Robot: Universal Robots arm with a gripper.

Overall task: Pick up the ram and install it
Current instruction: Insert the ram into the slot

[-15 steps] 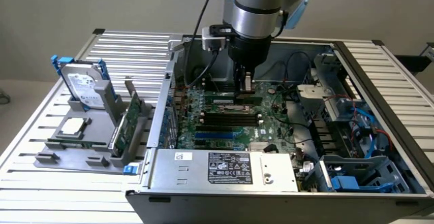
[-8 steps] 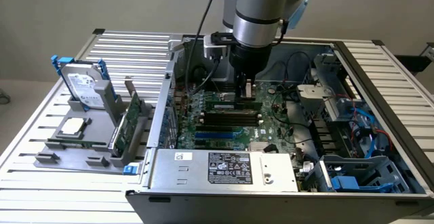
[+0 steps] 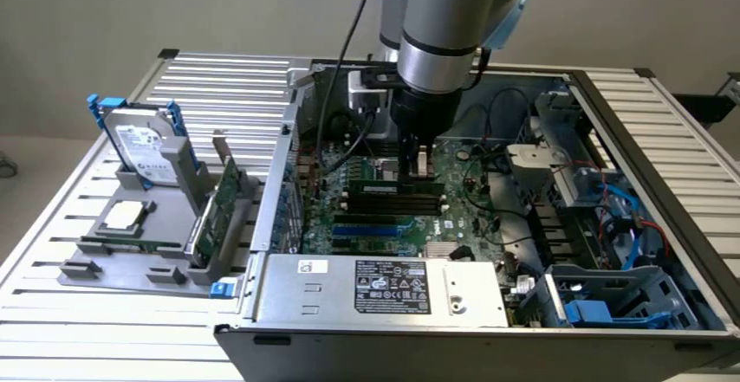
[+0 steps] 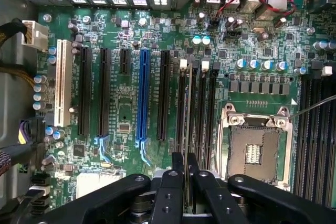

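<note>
Green ram (image 3: 389,189) in end effector (image 3: 418,171), inside case (image 3: 463,352).

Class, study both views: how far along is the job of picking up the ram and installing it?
Done: the ram has been picked up and is inside the open case, lined up along the black memory slots of the motherboard.
In hand: the gripper is shut on the ram's upper edge, holding it at one slot.
Left: the ram is not yet released, and whether it is fully seated cannot be told.
</note>
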